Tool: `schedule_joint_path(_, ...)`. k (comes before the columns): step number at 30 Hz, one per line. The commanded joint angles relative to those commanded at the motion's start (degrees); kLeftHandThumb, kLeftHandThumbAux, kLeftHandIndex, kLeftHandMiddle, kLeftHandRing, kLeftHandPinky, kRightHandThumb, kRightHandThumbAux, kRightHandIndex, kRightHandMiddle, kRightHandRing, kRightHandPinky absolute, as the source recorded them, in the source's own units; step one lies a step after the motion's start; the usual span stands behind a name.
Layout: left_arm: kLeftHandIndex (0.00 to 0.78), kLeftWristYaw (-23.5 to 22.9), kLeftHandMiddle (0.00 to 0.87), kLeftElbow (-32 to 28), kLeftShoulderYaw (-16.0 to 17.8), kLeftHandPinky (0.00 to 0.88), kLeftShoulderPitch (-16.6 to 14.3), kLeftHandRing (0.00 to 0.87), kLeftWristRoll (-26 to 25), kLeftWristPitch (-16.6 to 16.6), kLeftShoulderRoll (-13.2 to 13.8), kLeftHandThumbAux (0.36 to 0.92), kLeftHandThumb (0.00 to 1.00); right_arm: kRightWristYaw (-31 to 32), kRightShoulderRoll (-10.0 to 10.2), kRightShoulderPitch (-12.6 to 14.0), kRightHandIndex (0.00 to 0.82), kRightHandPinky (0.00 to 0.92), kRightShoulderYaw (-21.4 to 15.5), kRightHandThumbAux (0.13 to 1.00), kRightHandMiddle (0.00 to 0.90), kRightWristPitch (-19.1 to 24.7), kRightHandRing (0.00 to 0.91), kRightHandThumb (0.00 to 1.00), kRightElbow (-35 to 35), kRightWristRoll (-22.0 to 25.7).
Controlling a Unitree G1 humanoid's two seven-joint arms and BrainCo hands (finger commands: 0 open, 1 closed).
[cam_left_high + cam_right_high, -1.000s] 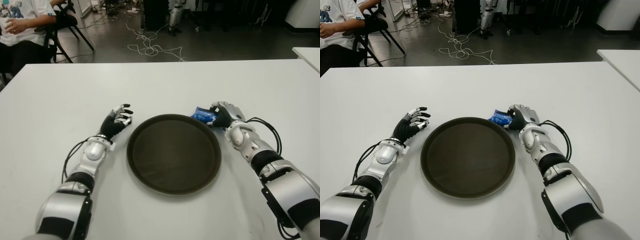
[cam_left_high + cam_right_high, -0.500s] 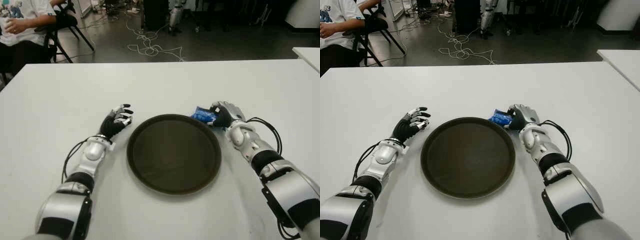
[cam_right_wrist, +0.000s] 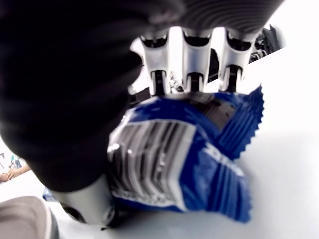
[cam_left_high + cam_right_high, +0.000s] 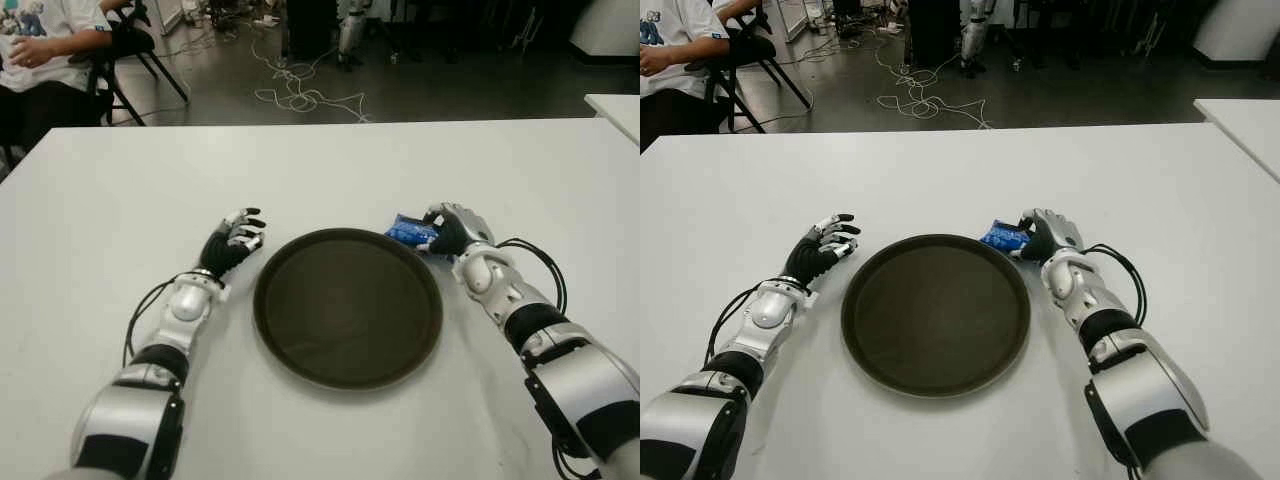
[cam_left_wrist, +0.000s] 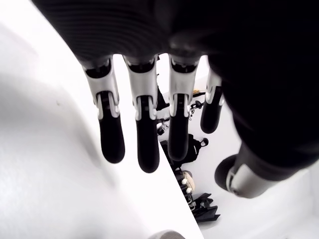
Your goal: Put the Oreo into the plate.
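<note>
Your right hand is clamped on the blue Oreo packet, fingers curled over its top and thumb beneath, as the right wrist view shows with the wrapper pressed into the palm. The packet sits just beside the far right rim of the dark round plate, not yet over it, and you cannot tell whether it touches the rim. The plate lies on the white table, nearer the front edge than the far one. Your left hand shows just beside the plate's left rim, fingers extended and apart, holding nothing. A person sits on a chair beyond the table's far left corner.
</note>
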Motion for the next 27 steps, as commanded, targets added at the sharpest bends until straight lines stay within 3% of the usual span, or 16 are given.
schedule_joint_path(27,0.19,1.47,0.29,0.36,-0.56,0.38,0.11,0.329,0.99,0.41,0.38,0.632,0.412,-4.54,-2.56,-1.66,0.671,0.739,-3.32,0.86,0.775,0.57,0.785,0.082,-9.2,-0.2)
